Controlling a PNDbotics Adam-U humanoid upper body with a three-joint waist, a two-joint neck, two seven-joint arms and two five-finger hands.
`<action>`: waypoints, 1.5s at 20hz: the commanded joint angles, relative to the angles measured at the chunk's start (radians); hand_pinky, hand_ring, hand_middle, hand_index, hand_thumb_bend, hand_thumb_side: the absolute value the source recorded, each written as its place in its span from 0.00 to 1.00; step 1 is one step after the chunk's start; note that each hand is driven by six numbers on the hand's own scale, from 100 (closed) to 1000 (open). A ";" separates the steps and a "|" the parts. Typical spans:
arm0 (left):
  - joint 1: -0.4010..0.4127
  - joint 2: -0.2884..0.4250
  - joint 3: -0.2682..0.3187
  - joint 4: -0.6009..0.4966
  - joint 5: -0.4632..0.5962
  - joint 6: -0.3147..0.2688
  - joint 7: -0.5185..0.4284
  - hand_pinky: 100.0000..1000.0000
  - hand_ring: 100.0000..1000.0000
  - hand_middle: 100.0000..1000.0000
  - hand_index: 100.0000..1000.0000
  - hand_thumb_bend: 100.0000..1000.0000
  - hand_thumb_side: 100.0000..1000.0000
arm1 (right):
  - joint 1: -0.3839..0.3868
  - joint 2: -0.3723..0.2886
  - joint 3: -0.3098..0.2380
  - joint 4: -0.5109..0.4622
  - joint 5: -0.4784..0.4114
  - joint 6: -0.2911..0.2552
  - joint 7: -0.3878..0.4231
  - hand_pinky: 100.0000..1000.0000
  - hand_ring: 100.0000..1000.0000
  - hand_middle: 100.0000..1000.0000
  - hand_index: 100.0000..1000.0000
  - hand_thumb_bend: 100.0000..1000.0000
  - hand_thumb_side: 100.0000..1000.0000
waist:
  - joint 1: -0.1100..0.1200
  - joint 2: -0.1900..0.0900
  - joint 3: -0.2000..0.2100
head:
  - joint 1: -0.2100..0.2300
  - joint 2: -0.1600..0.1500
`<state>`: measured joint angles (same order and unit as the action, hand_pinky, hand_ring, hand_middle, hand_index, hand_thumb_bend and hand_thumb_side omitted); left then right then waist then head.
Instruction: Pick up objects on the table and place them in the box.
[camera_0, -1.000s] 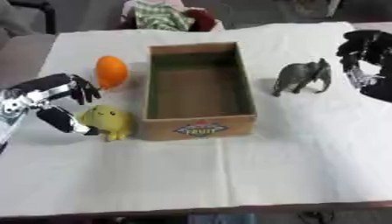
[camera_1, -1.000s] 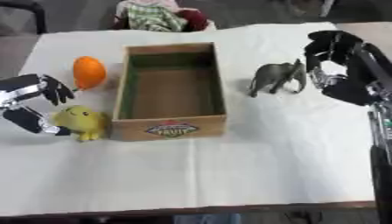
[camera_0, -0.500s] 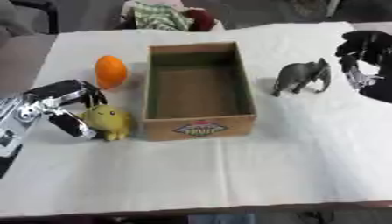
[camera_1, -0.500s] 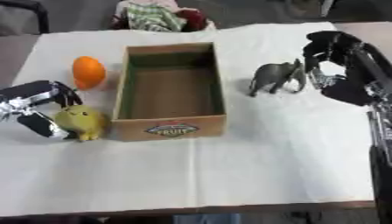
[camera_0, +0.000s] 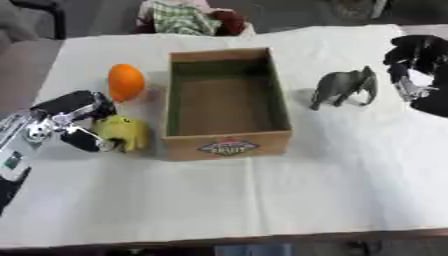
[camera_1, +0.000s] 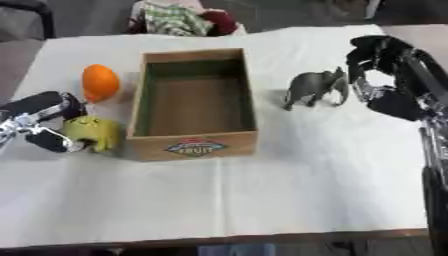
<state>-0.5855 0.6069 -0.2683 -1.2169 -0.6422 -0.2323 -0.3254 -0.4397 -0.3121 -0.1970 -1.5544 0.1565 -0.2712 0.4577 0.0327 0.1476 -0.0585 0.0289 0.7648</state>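
Note:
An open cardboard box with a fruit label stands in the middle of the white table; its inside shows bare. A yellow-green toy lies just left of the box, and my left hand sits against its left side with fingers closing round it. An orange fruit lies behind that toy. A grey toy elephant stands right of the box. My right hand hovers just right of the elephant, fingers curled, holding nothing.
A white cloth covers the table, whose front edge runs along the bottom. A heap of checked cloth and a dark red thing lies beyond the far edge.
My left hand has moved down and right, up against the yellow-green toy. The right hand has not moved; the elephant, fruit and box have stayed put.

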 joint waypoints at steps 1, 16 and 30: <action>-0.021 0.045 0.029 -0.073 0.045 0.009 0.021 0.56 0.33 0.25 0.46 0.09 0.15 | -0.010 -0.017 -0.007 -0.009 -0.001 0.003 0.000 0.62 0.68 0.61 0.80 0.00 0.19 | 0.001 -0.014 0.003 | -0.001 0.005; -0.236 -0.080 0.036 -0.082 0.027 0.028 0.054 0.57 0.35 0.27 0.48 0.13 0.14 | -0.023 0.000 0.018 -0.012 -0.013 -0.003 0.021 0.62 0.67 0.60 0.80 0.00 0.19 | 0.003 -0.013 -0.046 | 0.030 0.002; -0.299 -0.261 0.016 0.123 -0.176 -0.089 0.090 0.65 0.51 0.45 0.64 0.40 0.17 | -0.037 0.021 0.039 -0.026 -0.028 -0.003 0.042 0.62 0.67 0.60 0.79 0.00 0.20 | 0.017 0.003 -0.137 | 0.072 -0.021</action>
<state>-0.8637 0.3358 -0.2520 -1.0900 -0.8008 -0.3072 -0.2309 -0.4585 -0.2837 -0.1578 -1.5564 0.1377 -0.2742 0.4985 0.0548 0.1641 -0.1945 0.0975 0.7543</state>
